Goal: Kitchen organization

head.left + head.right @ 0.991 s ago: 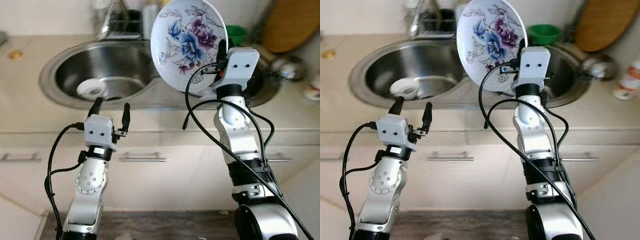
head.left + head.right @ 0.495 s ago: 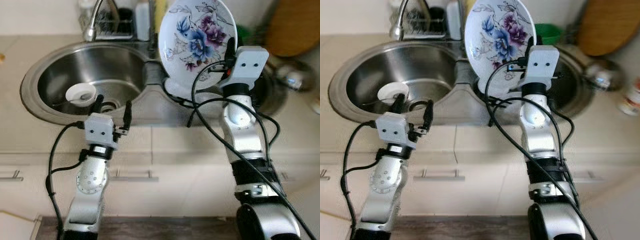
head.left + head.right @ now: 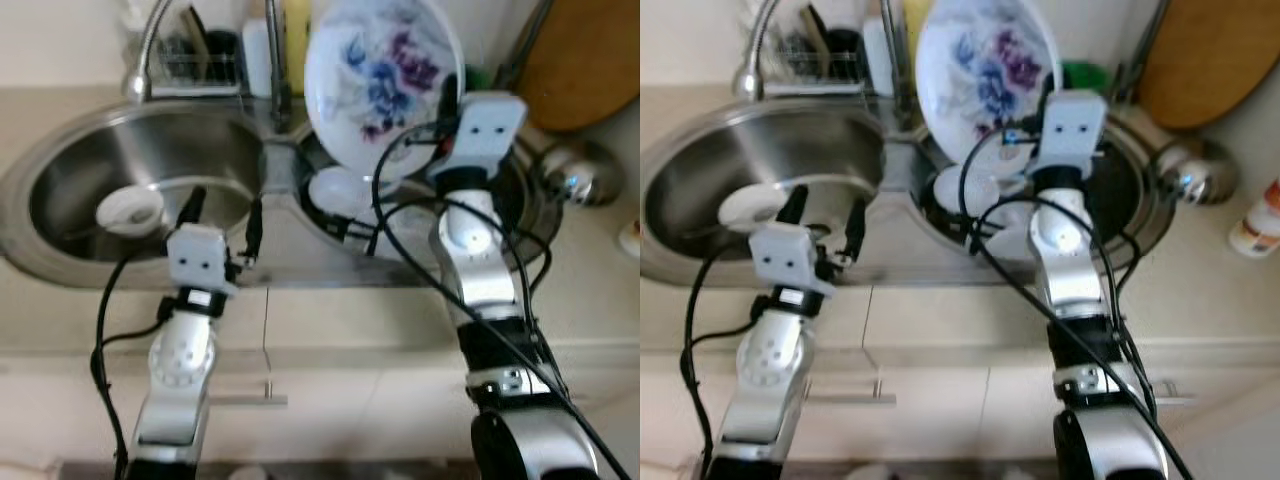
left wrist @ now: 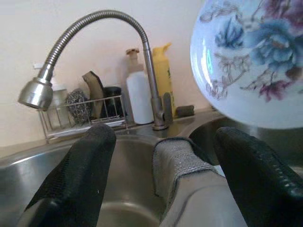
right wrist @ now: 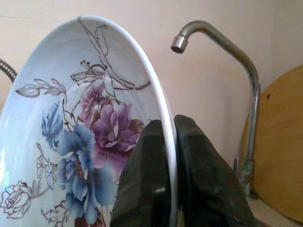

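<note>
One floral plate (image 3: 378, 92) pinched in the right tool (image 3: 447, 92) — left tool (image 3: 225, 208) parted, above two sink basins (image 3: 95, 160)

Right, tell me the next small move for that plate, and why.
Probably lower it gently into the right sink basin. The right gripper is clamped on the rim of the flowered plate, holding it upright over that basin, where other white dishes already lie, so go slowly.

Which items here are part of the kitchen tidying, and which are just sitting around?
In play: floral plate, clamped by its rim in the right gripper; right sink basin under it.
Bystanders: white bowl in left basin, wooden board, sponge rack, soap bottles.
</note>
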Tool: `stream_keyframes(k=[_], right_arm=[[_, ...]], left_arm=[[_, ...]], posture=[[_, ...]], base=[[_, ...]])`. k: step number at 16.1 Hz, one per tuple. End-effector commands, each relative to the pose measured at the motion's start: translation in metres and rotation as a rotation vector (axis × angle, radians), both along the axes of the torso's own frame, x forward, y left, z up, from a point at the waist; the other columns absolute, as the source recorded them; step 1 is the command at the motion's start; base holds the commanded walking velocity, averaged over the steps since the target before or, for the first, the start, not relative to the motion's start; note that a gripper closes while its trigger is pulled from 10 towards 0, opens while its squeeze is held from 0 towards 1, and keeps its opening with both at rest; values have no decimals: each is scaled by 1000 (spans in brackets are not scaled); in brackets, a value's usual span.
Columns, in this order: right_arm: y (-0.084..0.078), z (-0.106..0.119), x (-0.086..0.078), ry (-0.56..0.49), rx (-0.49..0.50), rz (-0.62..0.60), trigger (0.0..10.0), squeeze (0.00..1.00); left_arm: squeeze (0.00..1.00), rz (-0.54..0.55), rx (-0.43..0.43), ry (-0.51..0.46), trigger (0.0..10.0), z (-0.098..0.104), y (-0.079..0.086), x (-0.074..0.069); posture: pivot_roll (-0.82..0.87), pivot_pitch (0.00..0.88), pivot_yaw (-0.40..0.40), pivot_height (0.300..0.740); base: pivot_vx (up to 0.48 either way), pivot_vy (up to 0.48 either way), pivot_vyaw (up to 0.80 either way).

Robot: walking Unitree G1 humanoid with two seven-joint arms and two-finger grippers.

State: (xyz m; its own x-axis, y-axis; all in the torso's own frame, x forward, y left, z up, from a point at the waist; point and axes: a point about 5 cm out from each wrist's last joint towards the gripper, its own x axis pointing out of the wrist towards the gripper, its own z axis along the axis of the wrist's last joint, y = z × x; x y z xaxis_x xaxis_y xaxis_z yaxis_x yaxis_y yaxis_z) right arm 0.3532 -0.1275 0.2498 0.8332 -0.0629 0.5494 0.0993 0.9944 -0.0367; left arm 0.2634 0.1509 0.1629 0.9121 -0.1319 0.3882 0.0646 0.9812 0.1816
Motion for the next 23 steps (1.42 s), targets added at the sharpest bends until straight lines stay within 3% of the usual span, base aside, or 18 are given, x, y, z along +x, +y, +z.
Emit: stream_keyframes(k=[1,5,8,12,15,16,17,19,23], right_arm=[[-4,4,4,22,-17,-26,10000,0],[-21,-25,27,272,-118,-114,10000,0],[-13,-52,37,473,-290,10,10000,0],[-10,-77,41,650,-237,77,10000,0],[-13,-99,40,804,-48,122,10000,0],[-16,-103,40,826,-13,120,10000,933],[-19,-105,40,840,4,113,10000,1000],[-20,-107,39,847,6,109,10000,1000],[-31,-82,45,713,159,63,10000,1000]], left_arm=[[0,0,8,-1,10000,0,0,-1],[0,-2,9,-2,10000,0,-1,0],[0,-3,11,-2,10000,0,-2,0],[0,-1,13,-1,10000,0,-2,0],[0,-1,15,1,10000,0,-2,-1],[0,-2,16,3,10000,-1,-2,-1],[0,-3,16,4,10000,-1,-2,0],[0,-3,17,7,10000,-1,-2,0],[0,-4,16,13,10000,-2,-2,0]], posture=[[61,36,-10,740],[60,35,-11,740],[60,34,-13,740],[61,34,-14,740],[67,35,-15,740],[68,35,-16,740],[68,35,-15,740],[66,36,-14,740],[65,34,-14,740]], base=[[0,0,0],[0,0,0],[0,0,0],[0,0,0],[0,0,0],[0,0,0],[0,0,0],[0,0,0],[0,0,0]])
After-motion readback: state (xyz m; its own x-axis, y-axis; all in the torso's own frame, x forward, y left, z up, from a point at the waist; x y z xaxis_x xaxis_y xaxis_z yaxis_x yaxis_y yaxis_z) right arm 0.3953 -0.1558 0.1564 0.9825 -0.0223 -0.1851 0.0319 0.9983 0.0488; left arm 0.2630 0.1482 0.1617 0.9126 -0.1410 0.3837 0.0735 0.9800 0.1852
